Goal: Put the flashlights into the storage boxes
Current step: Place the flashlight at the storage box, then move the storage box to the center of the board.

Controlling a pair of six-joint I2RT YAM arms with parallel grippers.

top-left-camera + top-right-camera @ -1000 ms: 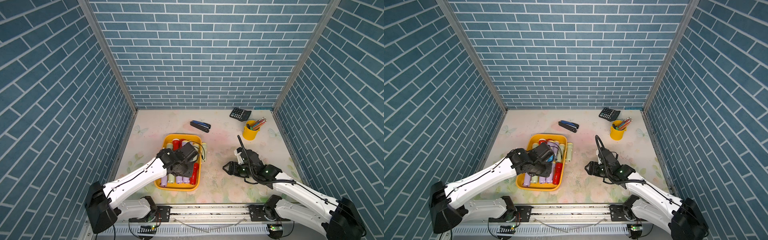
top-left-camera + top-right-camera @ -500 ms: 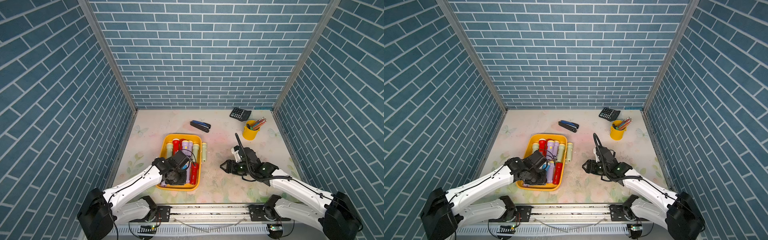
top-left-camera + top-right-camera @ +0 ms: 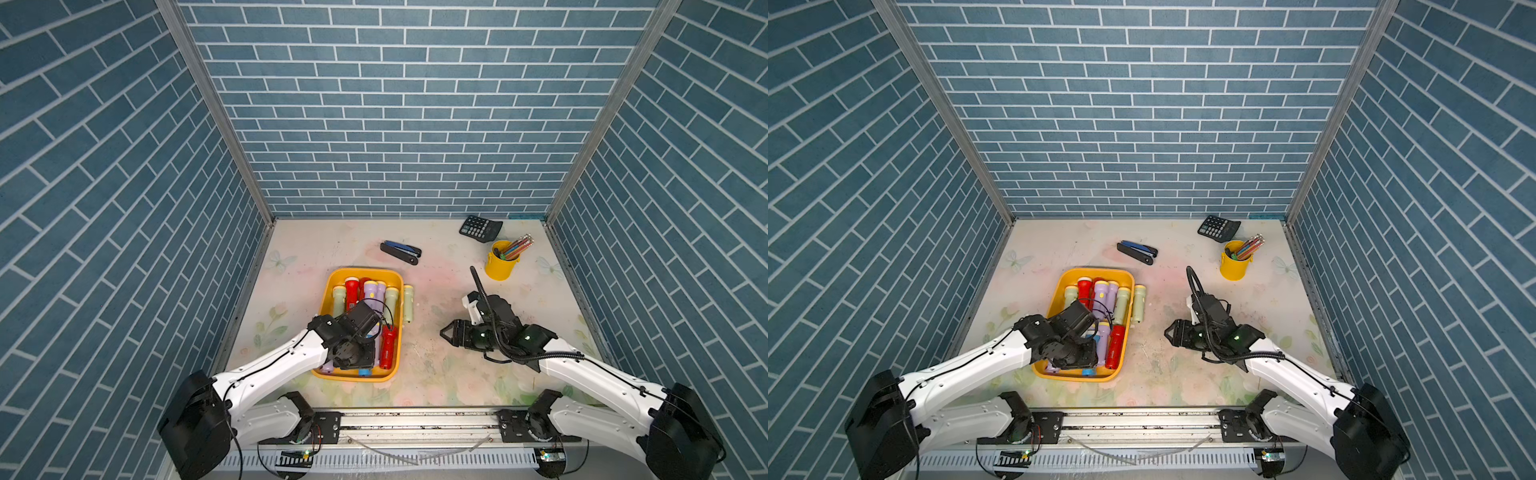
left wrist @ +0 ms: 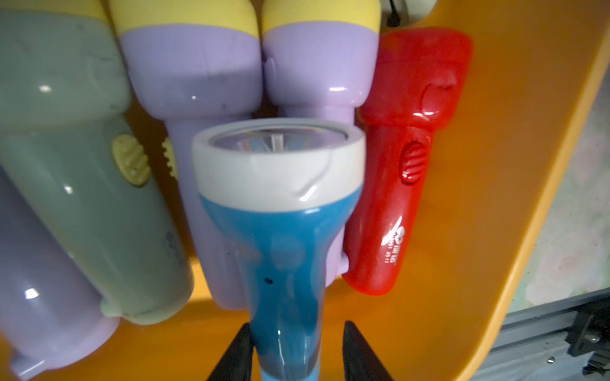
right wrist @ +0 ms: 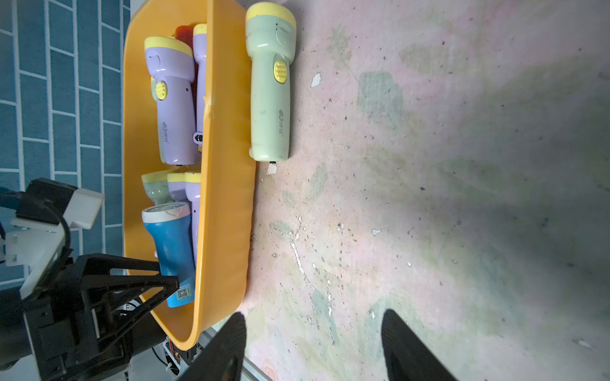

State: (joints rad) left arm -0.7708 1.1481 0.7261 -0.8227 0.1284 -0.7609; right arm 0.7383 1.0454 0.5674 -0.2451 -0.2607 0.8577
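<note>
A: One blue flashlight [image 4: 280, 231] lies in the yellow tray [image 3: 365, 272] over lilac flashlights [image 4: 198, 72]. The left fingers [image 4: 237, 356] straddle its handle, loosened, with a gap on one side.
B: Rightward?
A: A pale green flashlight [image 3: 409, 305] lies on the desk [image 3: 449, 386] just beside the tray. The right fingers [image 5: 224, 349] are spread, empty.

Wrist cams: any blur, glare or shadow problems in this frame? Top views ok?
Left wrist view: very close, soft focus; the blue flashlight blurs toward its handle, glints on the red flashlight. Right wrist view: sharp on the green flashlight, broad shadow over the table. Both top views: evenly lit, sharp.
</note>
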